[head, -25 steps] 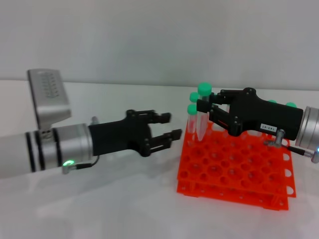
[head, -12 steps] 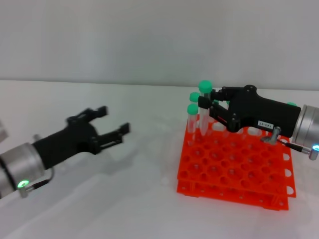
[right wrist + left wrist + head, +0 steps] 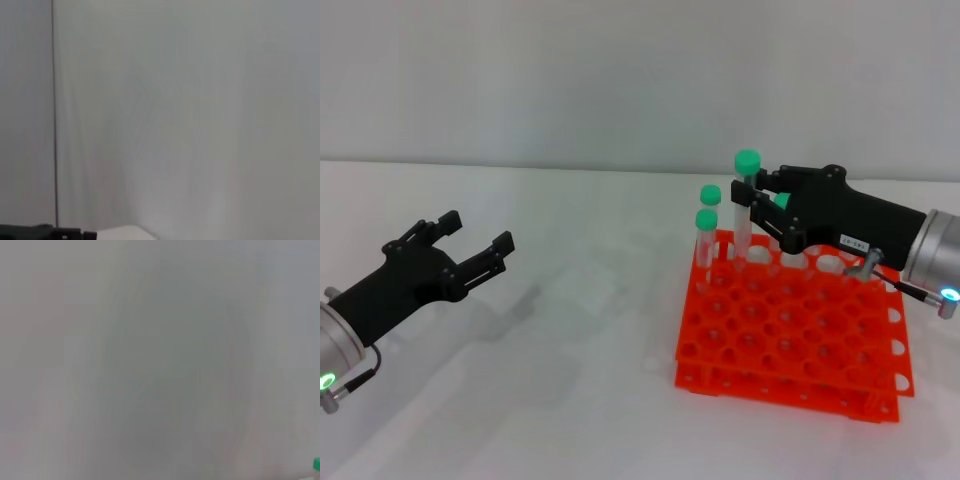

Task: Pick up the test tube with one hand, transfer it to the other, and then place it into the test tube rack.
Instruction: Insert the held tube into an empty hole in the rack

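Test tube: upright, green cap up, lower end at a back-row hole of the orange test tube rack | right gripper: clenched on the tube below its cap | two more capped tubes: standing just beside | left gripper: fingers spread, holding nothing, well apart over the white table

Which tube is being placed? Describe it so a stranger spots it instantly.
Find the orange test tube rack on the right. At its far edge, the right gripper holds the test tube upright. Its green cap rises higher than the two tubes beside it.
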Available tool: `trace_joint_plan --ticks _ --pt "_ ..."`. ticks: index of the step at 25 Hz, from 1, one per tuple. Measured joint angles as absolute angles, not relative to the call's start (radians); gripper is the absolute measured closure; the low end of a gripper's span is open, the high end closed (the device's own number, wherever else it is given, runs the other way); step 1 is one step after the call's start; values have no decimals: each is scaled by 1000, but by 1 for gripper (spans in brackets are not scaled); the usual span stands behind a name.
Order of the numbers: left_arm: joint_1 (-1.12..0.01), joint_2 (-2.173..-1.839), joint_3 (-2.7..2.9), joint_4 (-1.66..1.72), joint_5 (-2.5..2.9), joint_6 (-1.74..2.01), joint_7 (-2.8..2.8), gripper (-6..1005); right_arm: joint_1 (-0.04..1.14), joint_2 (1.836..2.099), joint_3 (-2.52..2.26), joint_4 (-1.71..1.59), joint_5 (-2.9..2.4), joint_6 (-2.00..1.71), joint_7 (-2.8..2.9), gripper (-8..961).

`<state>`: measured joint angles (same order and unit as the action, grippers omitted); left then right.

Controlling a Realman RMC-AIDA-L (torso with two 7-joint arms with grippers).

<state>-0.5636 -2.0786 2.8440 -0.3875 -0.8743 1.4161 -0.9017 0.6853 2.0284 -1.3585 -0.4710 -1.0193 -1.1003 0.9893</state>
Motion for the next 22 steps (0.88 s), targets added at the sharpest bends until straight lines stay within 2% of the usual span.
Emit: trace_joint_plan --ticks 22 --pt "-577 -2077 2844 -380 -878 1394 -896 106 672 2028 -1603 -407 -646 -1033 833 749"
